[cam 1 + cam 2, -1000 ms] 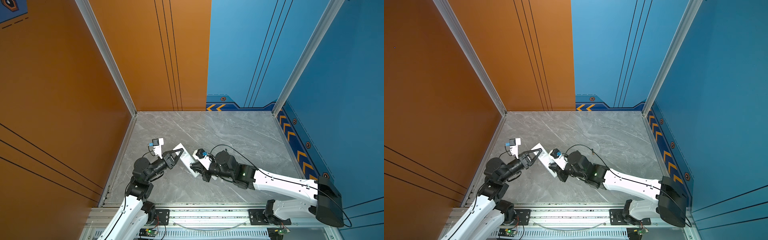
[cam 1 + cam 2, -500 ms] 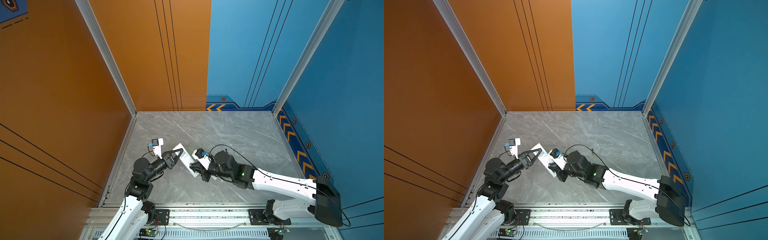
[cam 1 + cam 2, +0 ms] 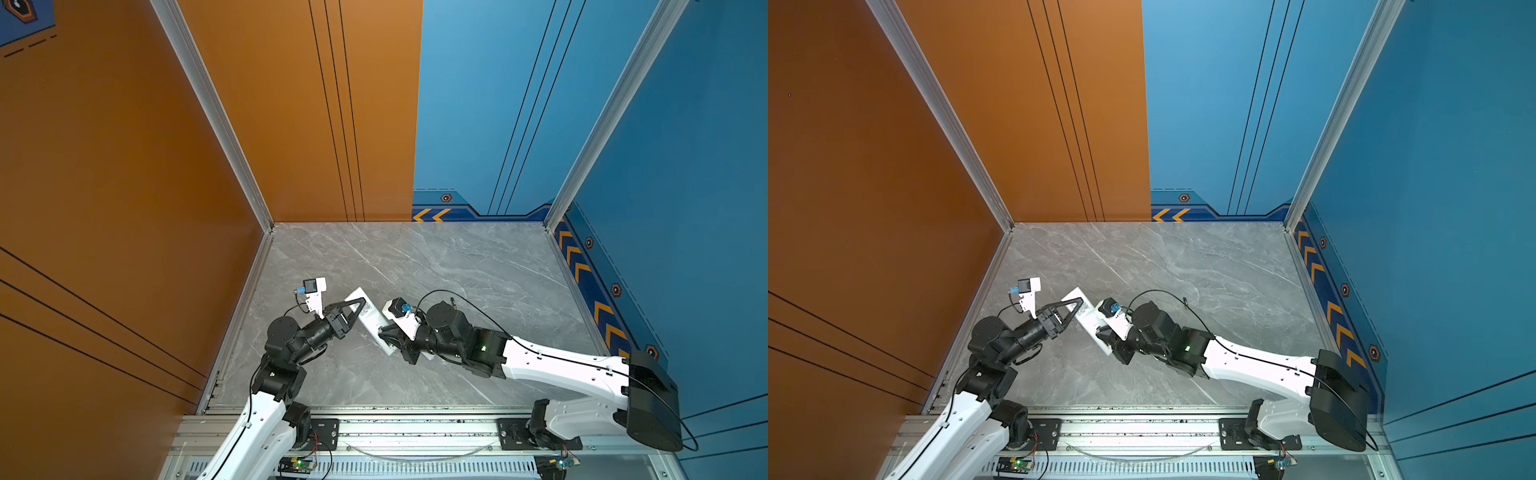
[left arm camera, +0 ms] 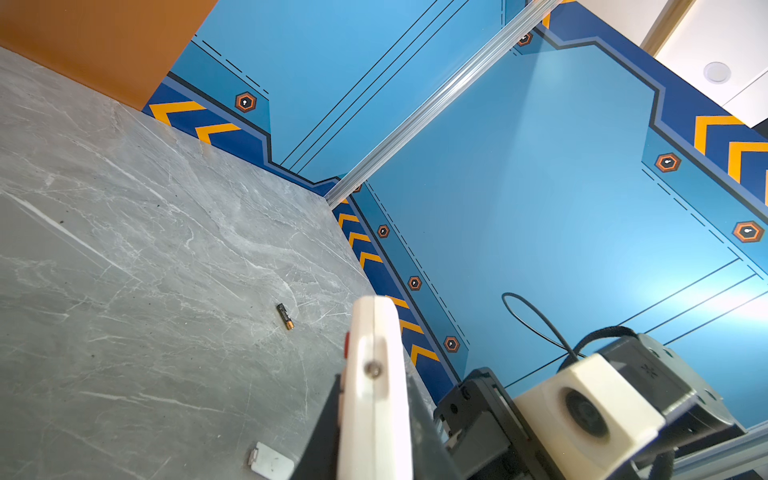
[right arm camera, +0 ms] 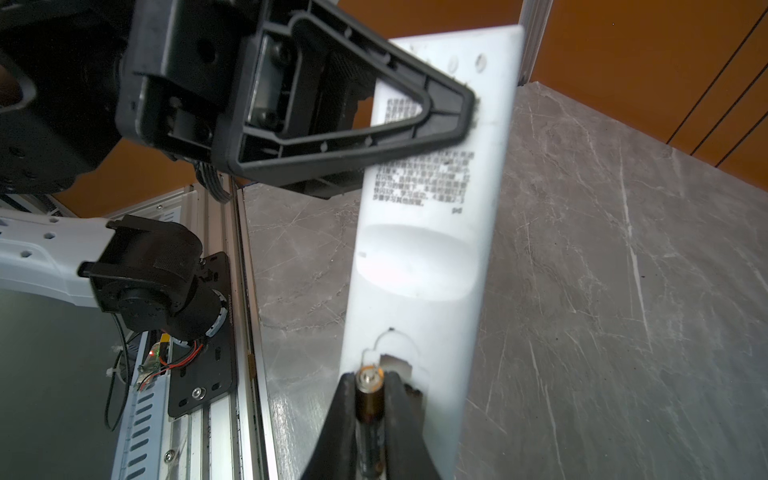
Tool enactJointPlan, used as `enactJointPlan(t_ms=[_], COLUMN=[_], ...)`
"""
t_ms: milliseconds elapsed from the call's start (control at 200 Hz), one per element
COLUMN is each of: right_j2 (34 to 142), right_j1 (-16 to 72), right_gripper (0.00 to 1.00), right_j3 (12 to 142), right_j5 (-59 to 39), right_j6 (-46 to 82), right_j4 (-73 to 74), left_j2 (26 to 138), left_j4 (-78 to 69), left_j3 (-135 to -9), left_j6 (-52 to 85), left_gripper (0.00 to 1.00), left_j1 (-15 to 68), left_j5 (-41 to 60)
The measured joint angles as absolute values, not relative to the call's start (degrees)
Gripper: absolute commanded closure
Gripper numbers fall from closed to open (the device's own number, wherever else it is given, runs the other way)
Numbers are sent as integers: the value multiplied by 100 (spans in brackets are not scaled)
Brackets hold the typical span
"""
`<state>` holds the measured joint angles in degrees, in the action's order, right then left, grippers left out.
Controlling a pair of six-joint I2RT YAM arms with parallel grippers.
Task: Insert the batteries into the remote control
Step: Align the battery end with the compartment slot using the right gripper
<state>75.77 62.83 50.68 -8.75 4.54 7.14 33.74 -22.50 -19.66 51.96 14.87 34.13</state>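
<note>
**Remote control (image 5: pixel 428 249): one cell at the bay mouth, one left on the table**

The right gripper (image 5: pixel 370 384) is seen clamped on the first battery (image 5: pixel 369 407). The dark cell is pinched lengthwise between the two black fingers, with its gold-banded, capped end pointing forward. That end is held right up at a small opening at the near end of the remote control, where a strip of metal contact (image 5: pixel 395 362) is exposed. Whether the tip is inside the opening cannot be told.

The remote is presented with its plain white back and printed label toward the cell. Further along, over the label, the left gripper (image 3: pixel 360 307) is closed on the remote from both faces. The bar is thus steadied between the two arms, as is shown in both top views. It is lifted clear of the table (image 3: pixel 457 257).

Out on the grey marble, well apart from the remote, the second battery (image 4: pixel 285 316) is lying loose. A small pale battery cover (image 4: pixel 270 462) is lying on the table below the right gripper.

The task is judged to be at an early stage. The cover is off, no cell is seen seated, and the first is only being offered up. Pushing it home, fetching and fitting the second, and refitting the cover are left to be done.
</note>
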Motion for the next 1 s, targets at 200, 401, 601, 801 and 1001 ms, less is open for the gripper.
enactJointPlan(t_ms=[200, 401, 601, 801, 1001], right_j2=[7601, 7616, 7616, 7616, 7616], right_j1=[6307, 6307, 6311, 6311, 6311], right_gripper=[86, 86, 86, 87, 89], right_j3=[5074, 5085, 5085, 5085, 5107], right_j5=[-875, -875, -873, -871, -854], right_j6=[471, 471, 471, 473, 493], right_j4=[716, 714, 716, 727, 733], left_j2=[3374, 3374, 3341, 3341, 3330], left_j4=[-2250, -2252, -2250, -2250, -2255], left_j3=[-1966, -1966, -1966, -1966, -1966], left_j6=[5196, 5201, 5201, 5207, 5221], left_gripper=[100, 100, 100, 100, 100], left_j1=[1487, 1461, 1450, 1450, 1450], left_j5=[3415, 3415, 3415, 3415, 3415])
